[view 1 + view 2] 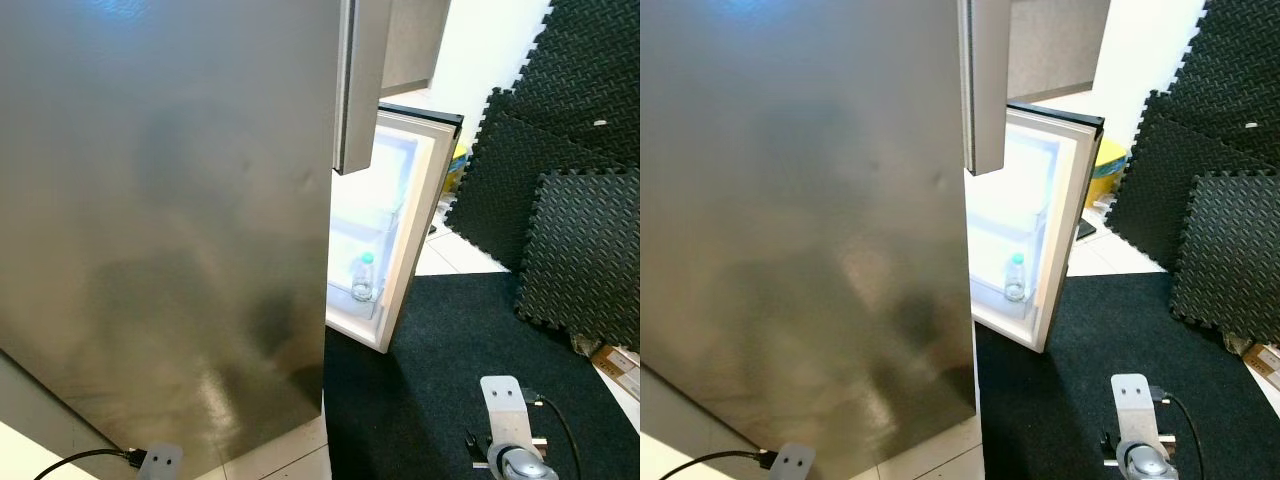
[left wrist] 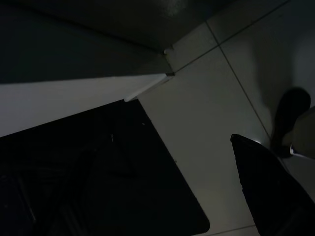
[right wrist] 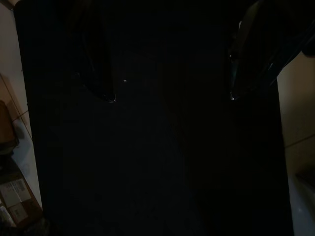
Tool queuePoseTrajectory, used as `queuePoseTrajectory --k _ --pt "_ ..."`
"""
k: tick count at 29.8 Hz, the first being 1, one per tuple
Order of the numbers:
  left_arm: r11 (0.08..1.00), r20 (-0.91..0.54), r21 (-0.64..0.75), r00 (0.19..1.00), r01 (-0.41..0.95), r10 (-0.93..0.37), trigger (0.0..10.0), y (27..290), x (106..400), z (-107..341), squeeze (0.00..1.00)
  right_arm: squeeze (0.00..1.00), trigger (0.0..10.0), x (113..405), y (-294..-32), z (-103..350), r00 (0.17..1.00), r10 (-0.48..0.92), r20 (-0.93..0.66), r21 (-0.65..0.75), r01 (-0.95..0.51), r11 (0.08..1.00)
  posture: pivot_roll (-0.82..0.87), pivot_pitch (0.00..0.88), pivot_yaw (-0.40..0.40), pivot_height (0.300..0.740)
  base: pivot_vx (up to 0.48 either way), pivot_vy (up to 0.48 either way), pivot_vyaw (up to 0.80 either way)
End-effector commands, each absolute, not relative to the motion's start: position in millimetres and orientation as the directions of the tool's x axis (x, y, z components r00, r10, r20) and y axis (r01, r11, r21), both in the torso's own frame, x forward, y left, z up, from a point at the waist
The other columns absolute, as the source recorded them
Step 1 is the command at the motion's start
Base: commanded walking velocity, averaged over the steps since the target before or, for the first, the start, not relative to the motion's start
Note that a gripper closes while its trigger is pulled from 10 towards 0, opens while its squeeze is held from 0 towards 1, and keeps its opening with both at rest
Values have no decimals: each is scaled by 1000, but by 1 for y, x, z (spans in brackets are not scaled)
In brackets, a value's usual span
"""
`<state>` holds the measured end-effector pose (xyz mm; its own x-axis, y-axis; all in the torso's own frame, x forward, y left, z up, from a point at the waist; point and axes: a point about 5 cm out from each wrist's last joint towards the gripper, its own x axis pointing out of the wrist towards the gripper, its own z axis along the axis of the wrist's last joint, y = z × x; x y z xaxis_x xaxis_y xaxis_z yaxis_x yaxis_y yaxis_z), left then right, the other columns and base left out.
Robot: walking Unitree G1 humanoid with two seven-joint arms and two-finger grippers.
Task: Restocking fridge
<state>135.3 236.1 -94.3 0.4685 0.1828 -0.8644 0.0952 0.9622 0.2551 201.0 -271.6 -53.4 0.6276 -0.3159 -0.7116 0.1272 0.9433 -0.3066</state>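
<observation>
A tall stainless-steel fridge (image 1: 160, 220) stands close in front of me on the left. Past its right edge, the lower fridge door (image 1: 412, 230) stands open with its white inner side lit. A clear water bottle with a green cap (image 1: 363, 277) stands upright in that door's shelf. Both arms hang low, far from the bottle. My right gripper (image 3: 170, 98) is open over the dark carpet, with nothing between its fingers. My left gripper (image 2: 162, 152) hangs open over pale floor tiles by the carpet's corner; one finger (image 2: 270, 187) shows clearly and the other is lost in shade.
Black foam mats (image 1: 560, 200) lean against the wall on the right. A dark carpet (image 1: 450, 340) covers the floor before the open door. A cardboard box (image 1: 620, 365) lies at the far right, and something yellow (image 1: 1106, 165) sits behind the door. A black cable (image 1: 80, 462) runs along the lower left.
</observation>
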Motion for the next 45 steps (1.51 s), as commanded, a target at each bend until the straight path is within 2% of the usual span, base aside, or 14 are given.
queuePoseTrajectory --k 1,13,25,45 --pt "962 -864 267 457 63 210 10000 244 133 -93 0 0 10000 189 -264 -63 594 -294 -749 -297 96 950 78 23 17 740 0 0 0" --pt "962 -864 269 450 33 226 10000 246 134 -93 0 0 10000 171 -255 -75 537 -270 -799 -290 47 956 83 17 20 740 0 0 0" --pt "969 -886 231 432 92 170 10000 235 131 -97 0 0 10000 166 -249 -80 521 -244 -818 -283 5 959 83 1 13 740 0 0 0" --pt "970 -888 225 430 95 164 10000 234 132 -97 0 0 10000 163 -248 -81 514 -236 -825 -280 -8 960 85 0 11 740 0 -370 0"
